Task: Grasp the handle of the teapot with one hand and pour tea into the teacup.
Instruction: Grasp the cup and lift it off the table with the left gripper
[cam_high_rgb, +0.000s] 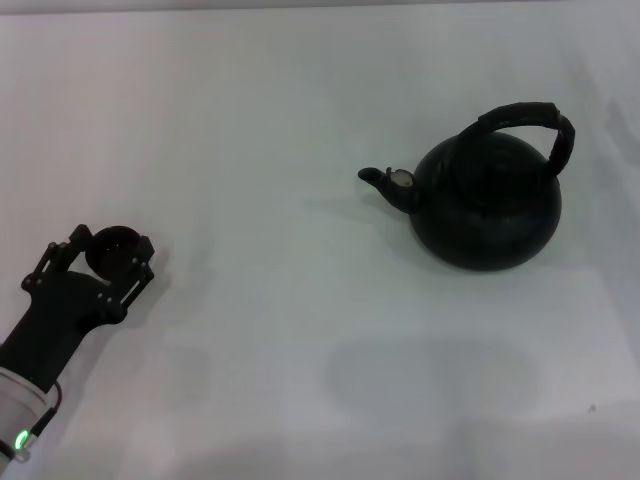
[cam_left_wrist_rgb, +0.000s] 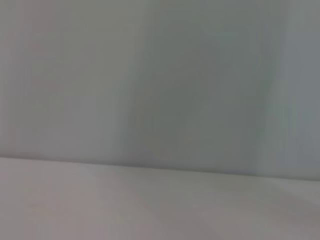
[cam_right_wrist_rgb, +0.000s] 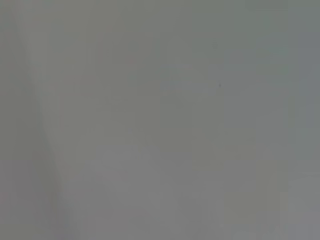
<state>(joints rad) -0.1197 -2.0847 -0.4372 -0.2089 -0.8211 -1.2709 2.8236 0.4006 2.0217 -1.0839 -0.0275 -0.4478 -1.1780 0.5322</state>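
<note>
Black linkage and a dark forearm mark your left gripper (cam_high_rgb: 110, 252), which sits low on the white table (cam_high_rgb: 260, 330) at about 8 o'clock in the head view. Its fingers (cam_high_rgb: 140, 262) stand on either side of the teacup (cam_high_rgb: 113, 243), a small round dark cup lying between them. You cannot tell from this angle whether the pads press the cup wall or merely stand beside it, so the grip itself remains unconfirmed. A green light shows on the arm near the lower edge of that view.

Moving rightward, you cross bare white surface before reaching the teapot (cam_high_rgb: 487, 205), well apart from the cup at about 2 o'clock. It stands upright on the table, round and matte black. Its short spout (cam_high_rgb: 382, 180) points toward 9 o'clock, in the direction of the cup, and carries a small pale spot near its base. The handle (cam_high_rgb: 530, 120) arches over the top of the pot, ribbed and thick, leaning toward the pot's right side.

Your right gripper does not appear in the head view. Both wrist views show only plain grey and white surfaces, with nothing identifiable.
</note>
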